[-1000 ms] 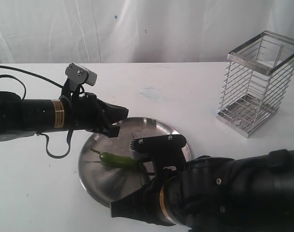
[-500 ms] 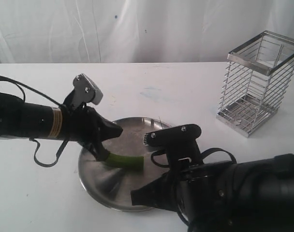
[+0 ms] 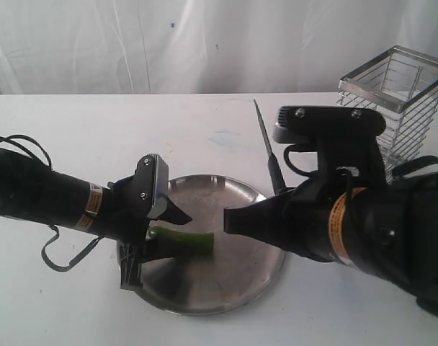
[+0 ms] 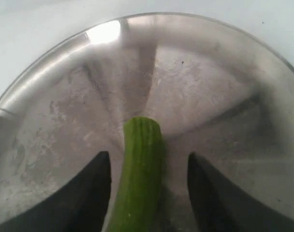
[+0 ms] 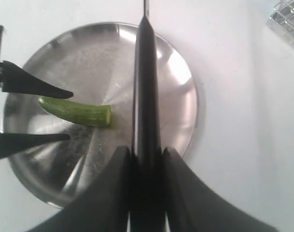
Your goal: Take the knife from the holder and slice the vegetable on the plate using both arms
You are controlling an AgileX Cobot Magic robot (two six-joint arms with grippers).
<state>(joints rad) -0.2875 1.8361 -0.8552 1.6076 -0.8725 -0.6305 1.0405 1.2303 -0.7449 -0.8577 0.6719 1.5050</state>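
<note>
The green vegetable (image 3: 190, 244) lies on the steel plate (image 3: 230, 277), its cut end toward the middle. My left gripper (image 3: 168, 234) is low over the plate and open. In the left wrist view its fingers (image 4: 99, 169) stand on either side of the vegetable (image 4: 139, 159), with a gap on both sides. My right gripper (image 5: 146, 152) is shut on the black knife (image 5: 146, 87). In the exterior view the knife (image 3: 271, 162) stands above the plate's far right rim, blade tip up. The wire holder (image 3: 388, 115) stands at the back right.
The white table (image 3: 226, 122) runs back to a white curtain (image 3: 204, 43). The bulky right arm (image 3: 363, 223) covers the plate's right side and the table in front of the holder. The left arm (image 3: 39, 198) with its looped cable lies along the table's left side.
My left gripper has dropped to the plate and opened around the vegetable's stem half. The right arm has risen and swung right, lifting the knife into view with its blade upright.
</note>
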